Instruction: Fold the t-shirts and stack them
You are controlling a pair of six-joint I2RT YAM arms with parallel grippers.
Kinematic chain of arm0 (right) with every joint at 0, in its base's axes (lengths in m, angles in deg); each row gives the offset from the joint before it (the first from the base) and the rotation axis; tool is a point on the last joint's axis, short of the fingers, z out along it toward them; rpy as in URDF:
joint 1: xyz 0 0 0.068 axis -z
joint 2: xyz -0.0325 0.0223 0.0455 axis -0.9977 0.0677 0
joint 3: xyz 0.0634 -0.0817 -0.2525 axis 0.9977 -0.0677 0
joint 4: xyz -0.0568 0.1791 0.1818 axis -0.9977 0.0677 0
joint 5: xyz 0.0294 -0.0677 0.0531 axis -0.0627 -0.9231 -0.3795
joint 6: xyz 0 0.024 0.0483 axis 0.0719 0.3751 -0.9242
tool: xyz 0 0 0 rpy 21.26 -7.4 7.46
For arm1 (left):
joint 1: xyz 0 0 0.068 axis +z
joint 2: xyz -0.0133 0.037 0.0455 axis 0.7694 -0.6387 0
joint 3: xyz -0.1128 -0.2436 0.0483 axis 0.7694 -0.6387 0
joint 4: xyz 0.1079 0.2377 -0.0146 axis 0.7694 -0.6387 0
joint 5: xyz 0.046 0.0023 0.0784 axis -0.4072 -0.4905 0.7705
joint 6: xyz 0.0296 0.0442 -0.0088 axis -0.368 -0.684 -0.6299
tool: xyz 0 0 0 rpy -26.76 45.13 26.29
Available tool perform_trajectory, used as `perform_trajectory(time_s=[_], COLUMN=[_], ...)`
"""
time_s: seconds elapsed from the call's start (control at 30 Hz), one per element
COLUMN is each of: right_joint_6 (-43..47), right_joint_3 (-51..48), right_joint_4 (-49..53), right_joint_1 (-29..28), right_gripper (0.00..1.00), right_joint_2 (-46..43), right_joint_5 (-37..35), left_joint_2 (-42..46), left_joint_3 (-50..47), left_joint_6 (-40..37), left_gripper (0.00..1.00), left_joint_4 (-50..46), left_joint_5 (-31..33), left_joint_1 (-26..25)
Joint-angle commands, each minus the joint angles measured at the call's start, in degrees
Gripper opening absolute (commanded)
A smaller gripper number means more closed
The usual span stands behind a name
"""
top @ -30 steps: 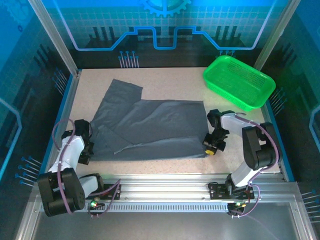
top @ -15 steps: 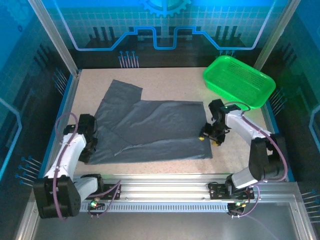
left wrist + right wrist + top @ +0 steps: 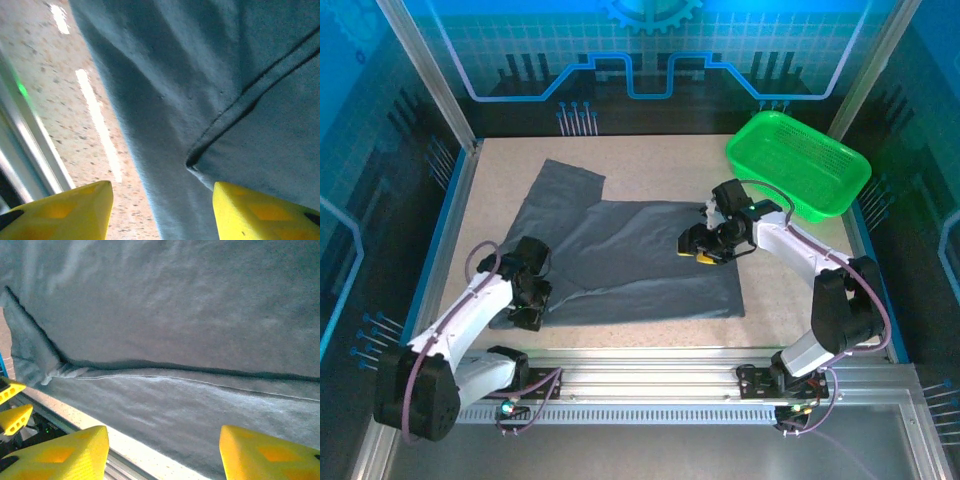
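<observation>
Two tools hung spread above the t-shirt [image 3: 640,250]; we judged the left tool [image 3: 160,206] and right tool [image 3: 163,450] should pinch matching edges for a square fold.

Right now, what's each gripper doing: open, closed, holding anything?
Left gripper: open, holding nothing, over the t-shirt's edge.
Right gripper: open, holding nothing, over the t-shirt.

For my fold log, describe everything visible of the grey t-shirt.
The t-shirt is plain slate-grey soft cloth, no print, lying flat on the speckled table, partly folded over itself, one sleeve pointing toward the back wall. Both end effectors are open above it: the left end effector at its near left corner, the right end effector over its right half.
</observation>
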Motion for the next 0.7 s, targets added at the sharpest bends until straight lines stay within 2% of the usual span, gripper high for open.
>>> perform_trajectory(time_s=[0.0, 0.3, 0.37, 0.53, 0.67], right_joint_6=[-0.24, -0.67, -0.67, -0.49, -0.45], right_joint_3=[-0.41, -0.12, 0.1, 0.5, 0.46], right_joint_4=[-1.09, -0.84, -0.78, 0.26, 0.49], right_joint_1=[-0.92, -0.87, -0.93, -0.84, -0.5], right_gripper=[0.6, 0.59, 0.59, 0.58, 0.57], right_joint_2=[0.35, -0.02, -0.11, -0.3, -0.74], right_joint_5=[2.52, 2.59, 2.67, 1.96, 1.8], left_joint_2=[-2.79, -9.87, -11.25, -15.01, -19.18], left_joint_3=[-0.71, 0.52, 1.64, 6.26, 12.15], left_joint_6=[4.44, 4.05, 2.57, -4.8, -12.88], left_gripper=[0.54, 0.38, 0.3, 0.0, 0.0], left_joint_4=[5.52, 10.08, 10.45, 9.77, 7.4], left_joint_5=[-3.53, -3.31, -2.18, -0.08, 0.74], left_joint_1=[-1.14, -1.61, -1.52, -1.44, -1.44])
